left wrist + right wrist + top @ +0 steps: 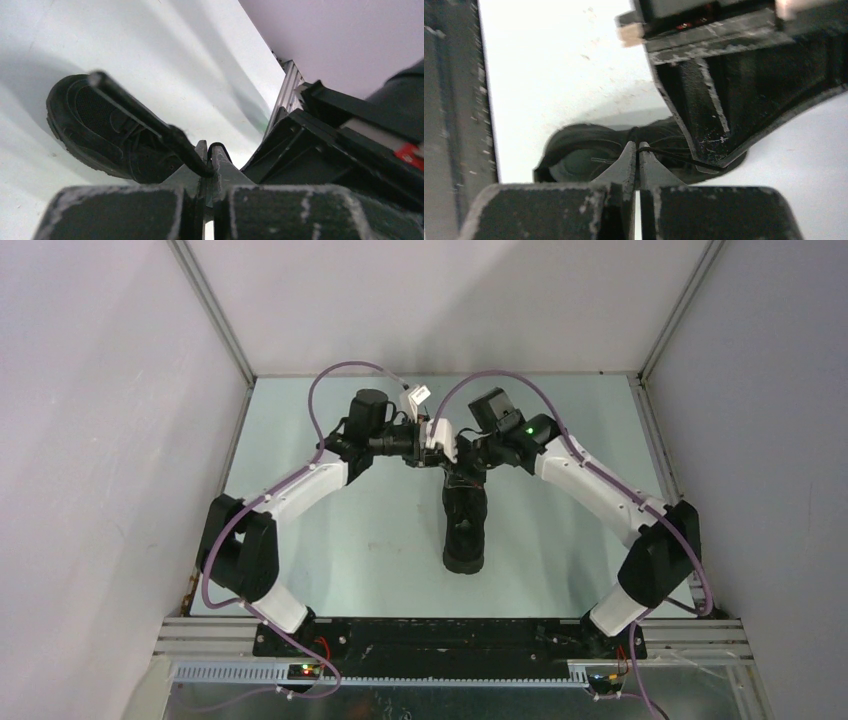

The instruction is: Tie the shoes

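Top external: the sneaker (465, 525) lies on the table (350, 540), below the left gripper (425, 452) and right gripper (462, 458), which meet over its far end.
Left wrist: the left gripper is pinched shut on a lace (140, 114). A red label (411, 150) to its right is unreadable.
Right wrist: the right gripper is pinched on a thin lace (674, 154), with the sneaker beyond its tips.

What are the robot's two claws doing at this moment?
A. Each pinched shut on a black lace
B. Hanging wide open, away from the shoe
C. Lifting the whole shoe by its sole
A: in each wrist view the fingers are closed, with the left claw gripping a black lace and the right claw pinching a thin one at its tip, above the shoe.
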You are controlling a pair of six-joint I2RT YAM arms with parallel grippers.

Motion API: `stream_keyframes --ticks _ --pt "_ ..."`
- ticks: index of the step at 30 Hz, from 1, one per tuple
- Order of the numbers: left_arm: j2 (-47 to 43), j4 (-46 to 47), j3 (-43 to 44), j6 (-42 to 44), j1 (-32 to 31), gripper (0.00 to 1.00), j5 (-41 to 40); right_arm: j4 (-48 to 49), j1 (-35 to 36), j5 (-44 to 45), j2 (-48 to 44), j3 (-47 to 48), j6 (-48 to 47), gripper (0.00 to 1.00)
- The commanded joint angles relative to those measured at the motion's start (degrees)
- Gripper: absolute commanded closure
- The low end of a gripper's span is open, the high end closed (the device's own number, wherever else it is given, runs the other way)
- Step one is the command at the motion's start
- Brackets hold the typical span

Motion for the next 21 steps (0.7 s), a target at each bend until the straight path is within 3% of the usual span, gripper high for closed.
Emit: stream_keyframes --ticks 1,6,14,18,21 --pt "-1.5 7.9 1.2 0.0 1.9 1.00 -7.1 -8.7 8.2 5.1 -5.1 -2.1 -11.6 1.00" --pt "-2.2 7.9 0.8 0.0 1.9 1.00 -6.4 -9.5 12.3 13.3 -6.6 -4.1 -17.3 1.00" --pt "-3.0 6.4 0.9 0.3 1.9 1.00 -5.1 -13.7 14.3 12.5 -7.6 -0.7 -16.2 1.00" --pt "-1.9 -2.0 3.7 1.2 2.3 1.00 -18.3 -18.3 13.6 10.9 -9.3 2.5 -18.1 1.00" --pt "-1.6 1.1 4.5 -4.3 3.0 1.00 -21.8 -18.2 11.6 10.0 -9.2 4.0 -17.3 1.00"
